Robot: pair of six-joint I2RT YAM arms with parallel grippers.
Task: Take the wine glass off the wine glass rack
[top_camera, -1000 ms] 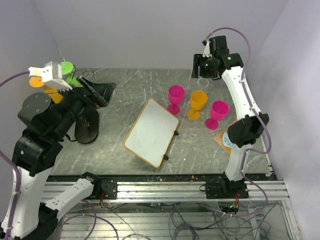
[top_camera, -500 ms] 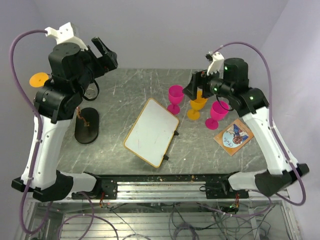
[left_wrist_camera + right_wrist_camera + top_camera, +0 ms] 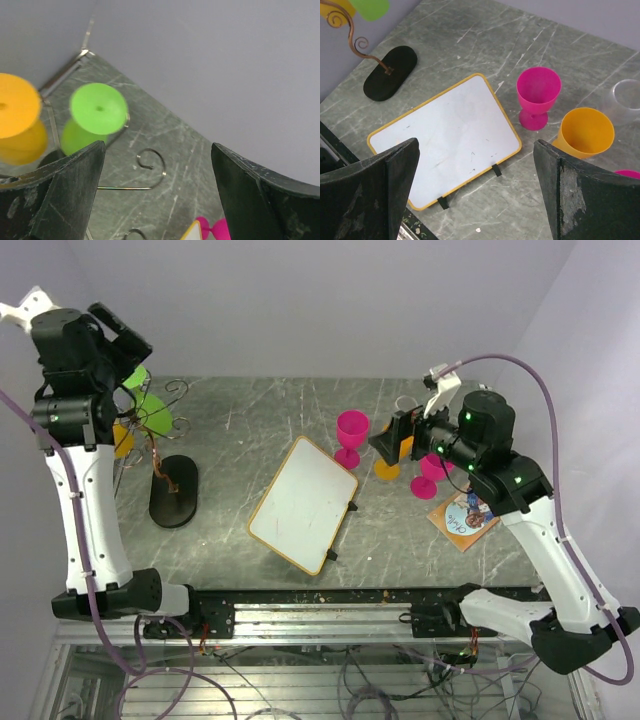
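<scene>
The wine glass rack (image 3: pixel 173 492) stands at the 9 o'clock side of the table (image 3: pixel 400 540). A green wine glass (image 3: pixel 97 107) and an orange wine glass (image 3: pixel 17 112) hang upside down from its wire arms, the orange one at the green one's 9 o'clock in the left wrist view. The left gripper (image 3: pixel 118 328) hangs high above them, fingers spread wide and empty. The right gripper (image 3: pixel 477 200), likewise spread and empty, hovers over the goblets beside the whiteboard (image 3: pixel 450 140). A pink goblet (image 3: pixel 537 95) stands at the board's 2 o'clock.
</scene>
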